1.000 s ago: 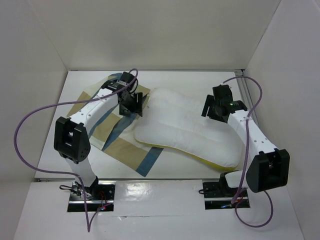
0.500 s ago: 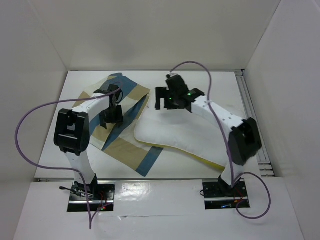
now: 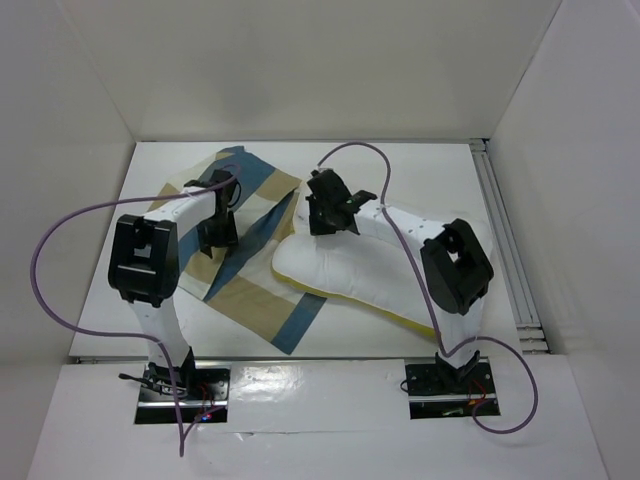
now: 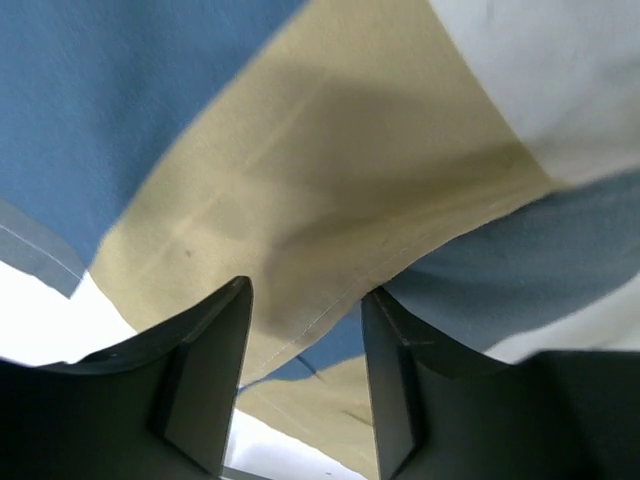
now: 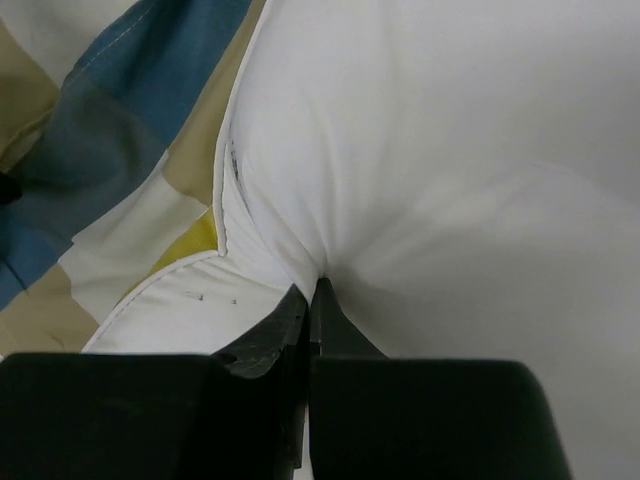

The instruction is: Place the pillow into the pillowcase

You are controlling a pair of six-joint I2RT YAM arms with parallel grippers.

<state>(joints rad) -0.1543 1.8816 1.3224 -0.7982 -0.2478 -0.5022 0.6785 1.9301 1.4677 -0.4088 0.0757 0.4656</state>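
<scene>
1. In the overhead view, the pillow (image 3: 380,275) is a plump white cushion with a yellow band along its near edge. It lies right of centre on the white table (image 3: 420,165). Its long axis runs diagonally from far-left to near-right.
2. The pillowcase (image 3: 255,290) is a thin cloth in blue, tan and cream blocks, spread to the left of the pillow. The pillow's left end meets the cloth's right edge. From above I cannot tell where the sack's opening is.
3. My right gripper (image 5: 311,305) is at the pillow's far-left corner, the end nearest the pillowcase. Its wrist camera shows both fingers pressed together on a fold of the white cover, with puckers spreading from the pinch.
4. My left gripper (image 4: 305,365) is over the middle of the pillowcase. Its fingers stand apart, and a stitched hem of tan cloth crosses the gap between them. Nothing is clamped.
5. The key relation is that the pillowcase lies just beside the right gripper's pinch, to its left, roughly in line with the pillow's long axis. The left arm is nearer the cloth and the right arm is nearer the pillow.
6. If that hem is the mouth, I judge the left fingers must close on it and lift before the pinched corner can go in leftward.
</scene>
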